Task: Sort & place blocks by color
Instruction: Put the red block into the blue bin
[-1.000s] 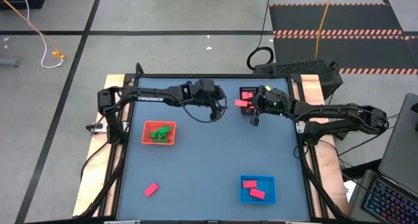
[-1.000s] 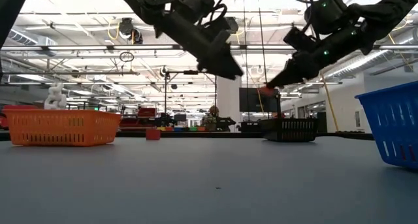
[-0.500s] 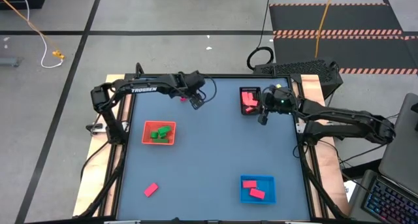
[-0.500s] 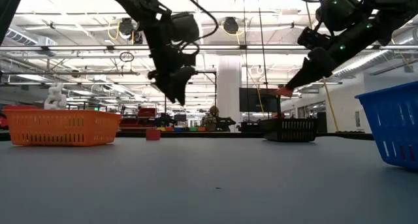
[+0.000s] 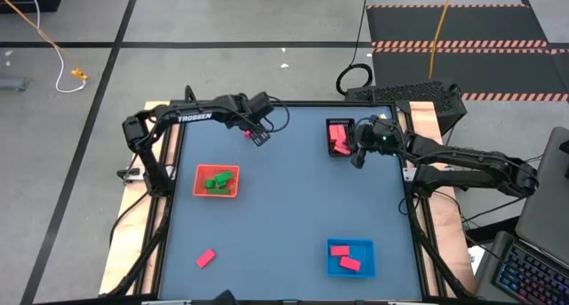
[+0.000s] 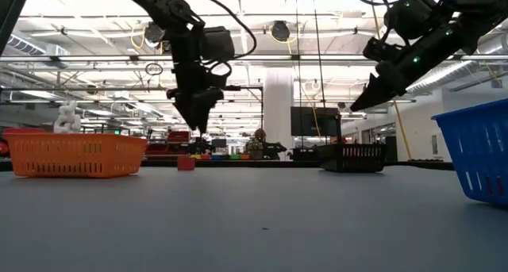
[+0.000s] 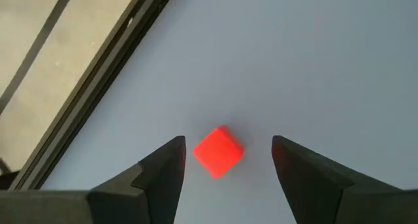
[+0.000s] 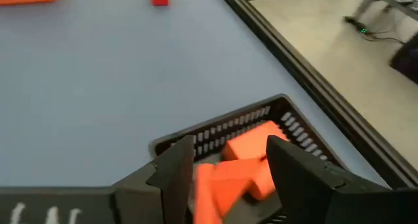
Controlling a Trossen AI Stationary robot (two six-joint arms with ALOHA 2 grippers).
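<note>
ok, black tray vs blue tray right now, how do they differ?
The black tray sits at the table's far edge by the right gripper; the blue tray sits near the front edge, away from both arms. The black tray's pieces lie piled against each other; the blue tray's two bars lie flat and apart. Both are small, slotted-walled and hold only reddish pieces.

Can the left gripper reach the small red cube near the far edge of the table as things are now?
Probably yes. The left gripper hangs right above the red cube with its fingers open on either side, and bare table surrounds the cube.
</note>
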